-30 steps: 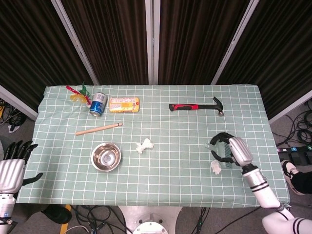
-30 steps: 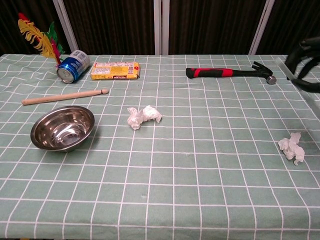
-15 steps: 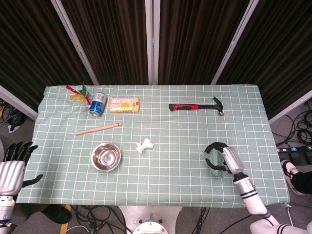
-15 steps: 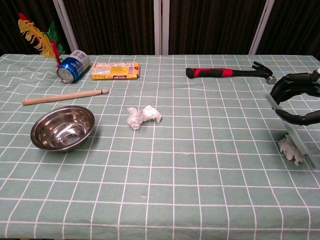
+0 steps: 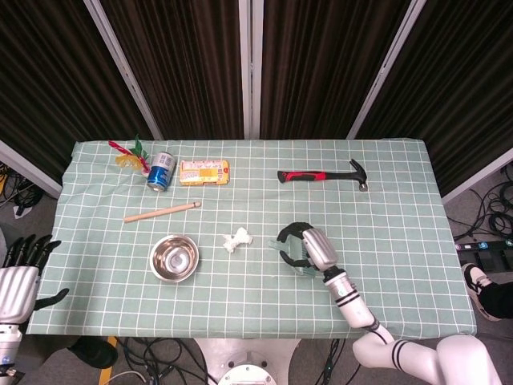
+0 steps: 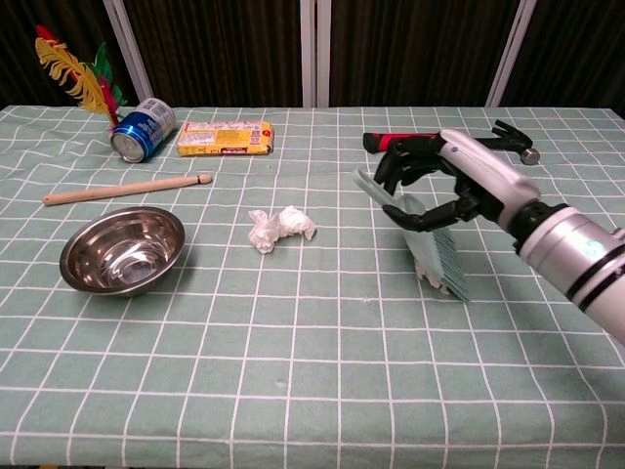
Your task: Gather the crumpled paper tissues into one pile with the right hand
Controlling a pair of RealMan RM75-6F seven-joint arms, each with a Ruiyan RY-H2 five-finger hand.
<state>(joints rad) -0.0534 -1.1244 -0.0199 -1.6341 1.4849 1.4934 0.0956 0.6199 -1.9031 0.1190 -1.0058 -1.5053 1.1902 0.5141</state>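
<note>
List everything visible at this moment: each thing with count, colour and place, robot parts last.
crumpled tissue: 2, white; one mid-table, one mostly hidden under the brush
brush: 1, pale green, held tilted with bristles on the cloth
bowl: 1, steel, front left
wooden stick: 1, tan, behind the bowl
can: 1, blue, on its side, far left
feather toy: 1, red, yellow and green, beside the can
snack packet: 1, yellow, right of the can
hammer: 1, red and black, far right
tablecloth: 1, green checked
right robot hand: 1, black and silver, grips the brush
left robot hand: 1, black and silver, off the table's left edge
</note>
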